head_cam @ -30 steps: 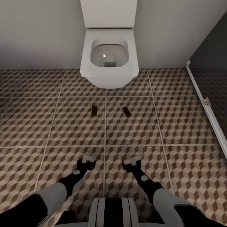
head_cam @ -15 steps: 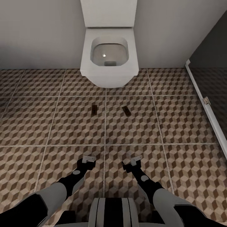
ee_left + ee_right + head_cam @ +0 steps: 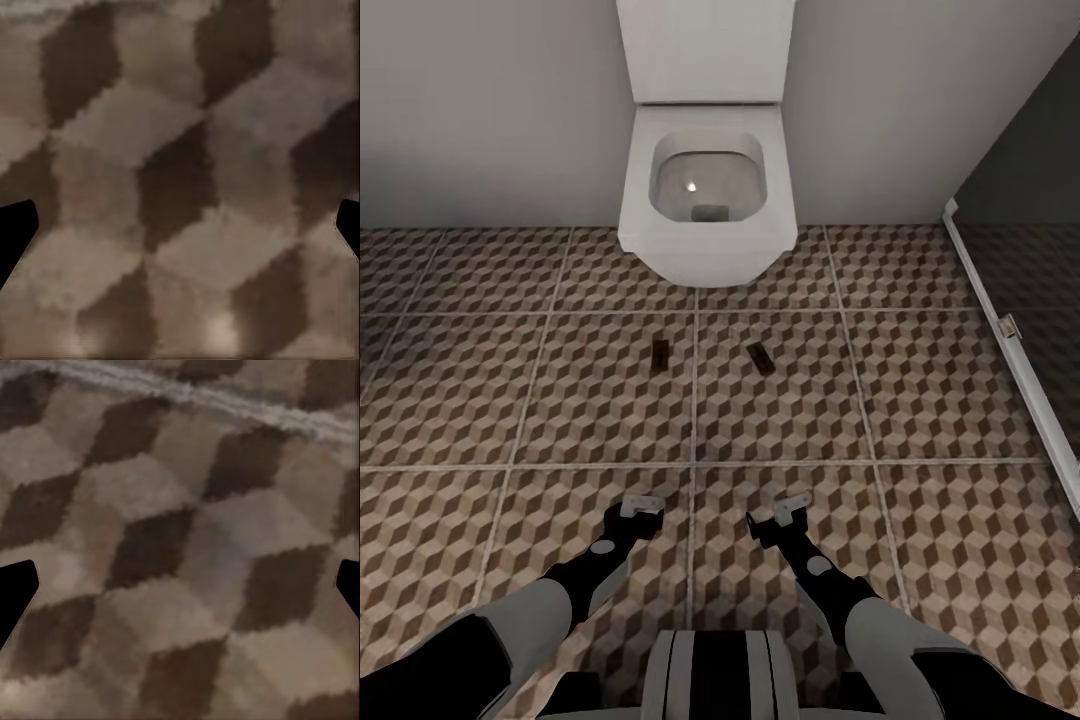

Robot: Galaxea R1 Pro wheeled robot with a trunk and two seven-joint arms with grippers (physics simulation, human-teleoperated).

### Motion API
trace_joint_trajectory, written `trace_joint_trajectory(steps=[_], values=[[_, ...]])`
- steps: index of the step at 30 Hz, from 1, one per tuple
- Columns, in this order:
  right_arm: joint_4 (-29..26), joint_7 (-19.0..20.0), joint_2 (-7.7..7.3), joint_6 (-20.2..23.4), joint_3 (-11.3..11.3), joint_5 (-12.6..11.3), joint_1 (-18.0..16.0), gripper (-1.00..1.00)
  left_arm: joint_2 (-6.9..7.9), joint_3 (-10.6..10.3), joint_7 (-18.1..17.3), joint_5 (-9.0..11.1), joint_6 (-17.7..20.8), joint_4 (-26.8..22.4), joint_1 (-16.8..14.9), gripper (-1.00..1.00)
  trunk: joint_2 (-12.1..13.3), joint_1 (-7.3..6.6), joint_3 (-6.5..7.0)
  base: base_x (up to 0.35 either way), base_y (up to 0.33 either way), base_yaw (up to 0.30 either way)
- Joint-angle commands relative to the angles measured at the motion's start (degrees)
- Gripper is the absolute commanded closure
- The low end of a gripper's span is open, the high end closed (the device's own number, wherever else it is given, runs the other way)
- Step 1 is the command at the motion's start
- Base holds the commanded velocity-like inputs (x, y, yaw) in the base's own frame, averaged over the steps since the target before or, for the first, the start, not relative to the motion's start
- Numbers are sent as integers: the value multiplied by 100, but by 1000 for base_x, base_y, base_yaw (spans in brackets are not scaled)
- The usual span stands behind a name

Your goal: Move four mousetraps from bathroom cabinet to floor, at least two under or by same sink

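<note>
Two mousetraps lie flat on the bathroom floor (image 3: pixel 920 560) in front of the toilet (image 3: pixel 705 235): left mousetrap (image 3: pixel 659 352), right mousetrap (image 3: pixel 761 359), apart. Whole head view has shifted slightly since a second ago (camera/base moving, traps not). Left gripper (image 3: pixel 641 506) and right gripper (image 3: pixel 788 510) hang low, jaws apart, nothing held. No sink here, so sink condition looks unmet; probably two traps left to fetch.

2 mousetraps (image 3: pixel 659 352) (image 3: pixel 761 358) lie flat on the bathroom floor (image 3: pixel 940 400), well apart, either side of a grout line, just in front of a white toilet (image 3: pixel 705 200). Left gripper (image 3: pixel 638 507) and right gripper (image 3: pixel 787 510) hang low over tiles, nearer the robot, nothing in either. Dark shower edge (image 3: pixel 1010 330) at right.
</note>
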Motion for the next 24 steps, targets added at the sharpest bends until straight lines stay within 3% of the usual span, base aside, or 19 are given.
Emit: trace_joint_trajectory(steps=[1, 24], values=[[4, 2, 1, -20, -24, 31, -2, -100, 0, -49, 32, 26, -17, 1, -3, -100, 41, -23, 16, 0, 0, 0], [-23, 12, 8, -65, -16, 32, -2, -100, 0, -49, 38, 26, -16, 1, -4, -100, 963, -528, 429, 0, 0, 0]])
